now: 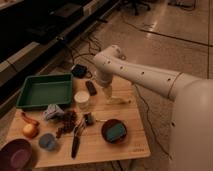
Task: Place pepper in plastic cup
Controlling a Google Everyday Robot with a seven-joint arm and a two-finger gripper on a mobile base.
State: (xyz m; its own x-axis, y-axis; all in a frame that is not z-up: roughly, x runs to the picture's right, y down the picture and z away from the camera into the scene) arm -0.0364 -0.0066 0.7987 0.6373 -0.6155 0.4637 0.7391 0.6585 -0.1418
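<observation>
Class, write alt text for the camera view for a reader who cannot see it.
A white arm reaches from the right over a wooden table, its gripper pointing down beside a white cup. A red-orange pepper lies at the table's left edge by a yellow fruit, near a green tray.
</observation>
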